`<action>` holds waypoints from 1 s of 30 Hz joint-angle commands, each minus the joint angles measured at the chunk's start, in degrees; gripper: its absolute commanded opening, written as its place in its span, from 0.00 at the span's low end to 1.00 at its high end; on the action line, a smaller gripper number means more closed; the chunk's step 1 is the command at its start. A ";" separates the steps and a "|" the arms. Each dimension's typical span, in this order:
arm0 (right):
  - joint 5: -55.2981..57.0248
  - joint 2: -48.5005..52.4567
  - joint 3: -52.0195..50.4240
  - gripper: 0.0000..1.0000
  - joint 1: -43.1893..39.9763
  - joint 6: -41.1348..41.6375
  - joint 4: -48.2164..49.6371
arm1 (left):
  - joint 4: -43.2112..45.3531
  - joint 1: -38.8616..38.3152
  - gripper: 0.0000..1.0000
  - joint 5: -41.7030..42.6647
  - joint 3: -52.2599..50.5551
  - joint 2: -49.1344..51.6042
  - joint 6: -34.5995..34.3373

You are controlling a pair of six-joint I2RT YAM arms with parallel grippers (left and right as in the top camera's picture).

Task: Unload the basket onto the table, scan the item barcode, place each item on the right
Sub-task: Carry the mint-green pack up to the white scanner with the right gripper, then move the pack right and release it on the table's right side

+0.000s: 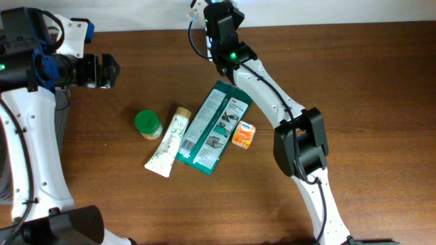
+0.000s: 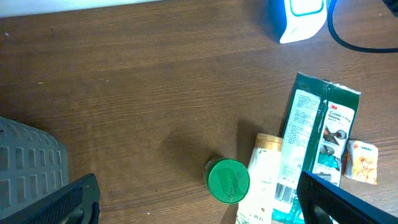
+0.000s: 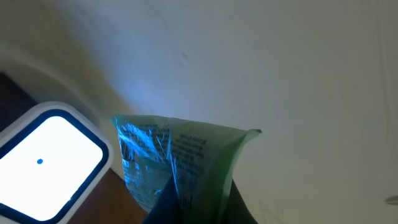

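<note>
Four items lie loose around the middle of the table [image 1: 381, 82]. A fifth, a thin green packet [image 3: 186, 162], is held in the right gripper [image 3: 200, 210] at the far edge, about midway along it. That gripper's fingers are pinched tight on the packet's lower part. The packet stands up above them, its printed face washed in blue light. Just beside it, on the left in the right wrist view, is the scanner [image 3: 46, 158], a white block with a blue rim and a bright white window. Packet and scanner are close, but it cannot be told whether they touch.

The left gripper [image 1: 111, 70] hangs toward the far left corner. Its fingers [image 2: 62, 202] are spread wide with nothing between them. A grey slotted basket [image 2: 28, 165] sits near the table's left edge.

Of the loose items, a jar [image 1: 148, 124] with a green lid stands upright, nearest the left edge. Just to its right lies a pale tube [image 1: 168, 141], set on a slant. Alongside the tube, on the same slant and touching it, lies a flat teal 3M package [image 1: 214, 126]. A barcode [image 2: 285, 191] shows on the package's near end. A small orange sachet [image 1: 243, 134] lies just beside the package's right edge.
</note>
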 commanded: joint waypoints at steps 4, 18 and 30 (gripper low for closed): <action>-2.27 -8.35 0.98 0.04 1.92 11.63 -7.34 | -0.09 -0.07 0.99 0.85 0.59 -0.46 0.70; -27.52 -45.75 0.98 0.04 -16.87 60.13 -71.38 | -0.09 -0.07 0.99 0.85 0.59 -0.46 0.70; -48.83 -30.01 -18.03 0.04 -47.95 55.74 -71.65 | -0.09 -0.07 0.99 0.85 0.59 -0.46 0.70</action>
